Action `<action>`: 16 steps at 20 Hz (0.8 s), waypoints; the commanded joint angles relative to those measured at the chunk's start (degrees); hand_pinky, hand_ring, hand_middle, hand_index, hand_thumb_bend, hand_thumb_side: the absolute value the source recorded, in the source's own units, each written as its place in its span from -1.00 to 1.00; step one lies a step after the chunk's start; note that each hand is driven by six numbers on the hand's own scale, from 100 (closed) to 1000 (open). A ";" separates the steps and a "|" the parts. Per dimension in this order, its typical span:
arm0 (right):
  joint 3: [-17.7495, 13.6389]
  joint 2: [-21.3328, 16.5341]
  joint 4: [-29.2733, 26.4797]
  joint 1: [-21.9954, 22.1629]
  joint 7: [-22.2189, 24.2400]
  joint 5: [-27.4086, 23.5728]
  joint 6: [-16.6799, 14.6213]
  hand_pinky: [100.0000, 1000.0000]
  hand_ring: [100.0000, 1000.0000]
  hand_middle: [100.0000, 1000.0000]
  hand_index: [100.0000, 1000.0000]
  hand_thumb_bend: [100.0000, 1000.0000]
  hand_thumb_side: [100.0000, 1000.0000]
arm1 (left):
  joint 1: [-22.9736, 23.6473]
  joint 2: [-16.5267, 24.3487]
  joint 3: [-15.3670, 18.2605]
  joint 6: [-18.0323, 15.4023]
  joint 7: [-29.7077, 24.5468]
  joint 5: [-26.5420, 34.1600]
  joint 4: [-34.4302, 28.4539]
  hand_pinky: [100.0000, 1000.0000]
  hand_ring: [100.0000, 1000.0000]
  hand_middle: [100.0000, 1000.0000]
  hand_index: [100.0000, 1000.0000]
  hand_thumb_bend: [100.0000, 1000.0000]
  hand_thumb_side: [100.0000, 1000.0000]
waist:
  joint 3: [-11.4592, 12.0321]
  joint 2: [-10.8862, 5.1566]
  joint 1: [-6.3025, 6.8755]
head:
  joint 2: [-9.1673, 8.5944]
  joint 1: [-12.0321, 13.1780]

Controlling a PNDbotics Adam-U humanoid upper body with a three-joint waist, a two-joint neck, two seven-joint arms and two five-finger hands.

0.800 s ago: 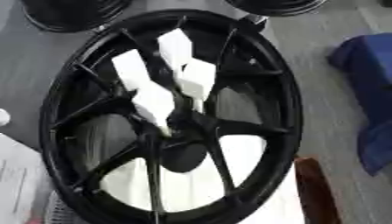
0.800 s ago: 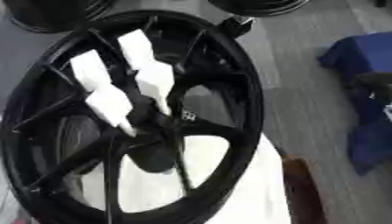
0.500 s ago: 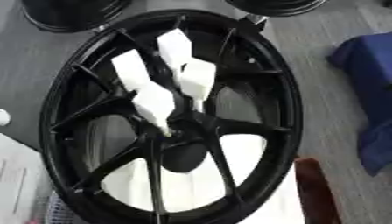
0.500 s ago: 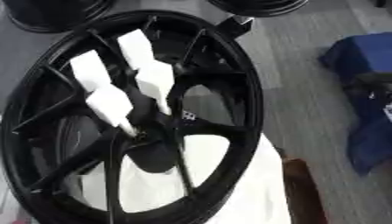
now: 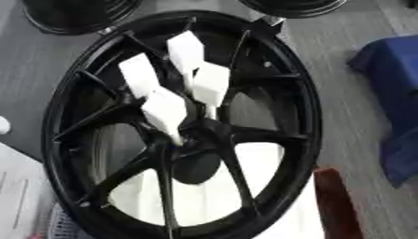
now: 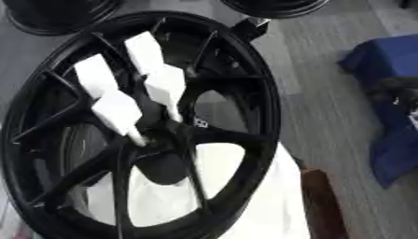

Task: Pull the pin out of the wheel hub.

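Nothing moved: white pins (image 5: 167, 109) stand in wheel hub (image 5: 196, 140); no fingers visible.

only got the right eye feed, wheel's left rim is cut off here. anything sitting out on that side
Observer: Yes. The left eye view shows a pale flat sheet at the lower left, beside the rim of the wheel.
Operator: anything else near it
Observer: A small white rounded thing shows at the picture's left edge, apart from the rim. I can't tell what it is.
Operator: and below the sheet
Observer: A grey meshed patch sits at the bottom edge, by the rim's lower left.
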 commanded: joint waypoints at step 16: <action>0.09 -1.86 -1.40 -0.56 1.26 -0.21 0.26 0.85 0.47 0.06 0.44 -1.00 0.24 | 1.22 4.74 -9.00 -5.59 -2.97 -4.09 -14.83 0.64 0.52 0.35 0.60 -0.53 -0.33 | -0.31 -1.46 0.29 | -1.02 0.03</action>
